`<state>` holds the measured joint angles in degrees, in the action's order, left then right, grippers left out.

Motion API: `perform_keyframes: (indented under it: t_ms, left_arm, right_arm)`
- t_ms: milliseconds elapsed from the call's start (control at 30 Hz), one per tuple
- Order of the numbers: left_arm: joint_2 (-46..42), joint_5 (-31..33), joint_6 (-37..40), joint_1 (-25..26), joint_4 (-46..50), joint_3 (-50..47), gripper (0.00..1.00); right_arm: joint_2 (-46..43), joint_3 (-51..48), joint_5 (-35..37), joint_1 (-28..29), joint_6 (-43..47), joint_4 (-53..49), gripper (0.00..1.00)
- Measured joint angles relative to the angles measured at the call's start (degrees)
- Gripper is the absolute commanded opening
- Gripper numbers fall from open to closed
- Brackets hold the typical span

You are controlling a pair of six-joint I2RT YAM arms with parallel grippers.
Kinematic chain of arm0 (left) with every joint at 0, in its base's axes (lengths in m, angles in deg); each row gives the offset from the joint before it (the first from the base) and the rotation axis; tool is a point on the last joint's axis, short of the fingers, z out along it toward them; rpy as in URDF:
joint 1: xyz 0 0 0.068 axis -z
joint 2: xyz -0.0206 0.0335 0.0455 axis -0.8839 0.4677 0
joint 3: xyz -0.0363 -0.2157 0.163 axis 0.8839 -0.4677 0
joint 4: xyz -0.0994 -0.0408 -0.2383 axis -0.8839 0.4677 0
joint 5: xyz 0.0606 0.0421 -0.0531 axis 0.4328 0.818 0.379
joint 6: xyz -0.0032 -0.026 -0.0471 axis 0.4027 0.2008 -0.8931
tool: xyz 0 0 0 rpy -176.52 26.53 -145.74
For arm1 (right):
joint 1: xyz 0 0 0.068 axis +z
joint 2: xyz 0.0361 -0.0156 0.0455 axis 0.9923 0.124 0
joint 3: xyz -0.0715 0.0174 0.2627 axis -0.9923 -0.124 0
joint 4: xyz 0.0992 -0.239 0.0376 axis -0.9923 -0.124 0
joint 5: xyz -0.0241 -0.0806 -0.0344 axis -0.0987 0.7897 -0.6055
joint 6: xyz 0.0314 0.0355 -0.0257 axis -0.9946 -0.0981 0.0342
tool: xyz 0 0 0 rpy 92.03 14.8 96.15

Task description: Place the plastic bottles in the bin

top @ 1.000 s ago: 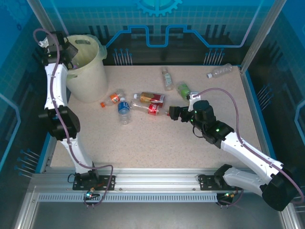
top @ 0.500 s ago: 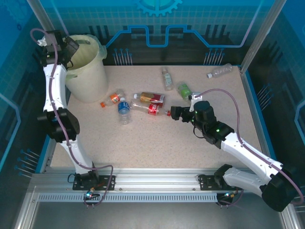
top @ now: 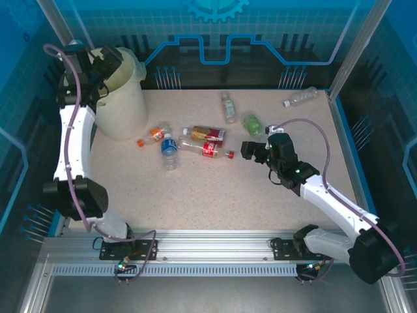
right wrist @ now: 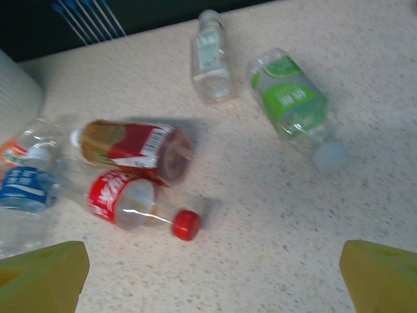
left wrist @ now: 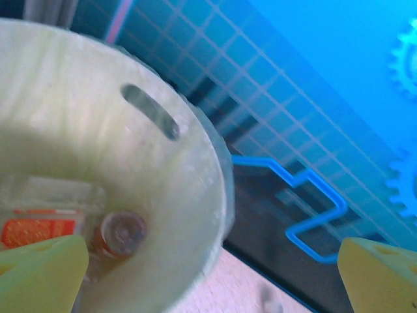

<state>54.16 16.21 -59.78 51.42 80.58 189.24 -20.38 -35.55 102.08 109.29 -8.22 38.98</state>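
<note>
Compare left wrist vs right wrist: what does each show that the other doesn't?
Left wrist: the inside of the bin, with a red-labelled bottle lying at its bottom, and the blue back wall.

Right wrist: bottles lying loose on the table, among them a red-capped bottle and a green-labelled bottle.

Shared: a stretch of the table, and yellow fingers wide apart. The left end effector and the right end effector are both open and hold nothing.

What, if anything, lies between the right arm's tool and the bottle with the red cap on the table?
Nothing visible does. The right tool is open, and only bare table lies between it and the red-capped bottle, whose cap points toward the tool. The brownish bottle lies beyond it, out of the path.
</note>
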Motion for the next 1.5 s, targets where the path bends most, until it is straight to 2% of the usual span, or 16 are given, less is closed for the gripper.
perform_keyframes:
  t_ms: [333,567,700,1167,1500]
  left_arm:
    - [-17.7,-7.6,-1.4,6.7,-6.6,-20.6,0.99]
    - [-22.9,-10.5,-2.8,10.9,-5.9,-31.5,0.99]
    - [-25.3,-11.3,-3.0,12.8,-4.7,-36.8,0.99]
    - [-27.8,-10.3,-2.9,18.0,-3.3,-45.1,0.99]
    - [-27.9,-9.1,-2.9,18.8,-3.5,-46.5,0.99]
  right_arm:
    - [9.4,8.3,-5.1,-8.8,2.6,-6.9,1.0]
    - [19.4,16.5,-10.2,-14.8,8.7,-12.6,1.0]
    - [24.4,20.3,-11.0,-16.2,11.5,-15.8,1.0]
    - [45.7,41.4,-11.6,-16.4,25.2,-27.3,1.0]
    - [57.0,52.3,-11.6,-16.4,32.6,-30.4,0.93]
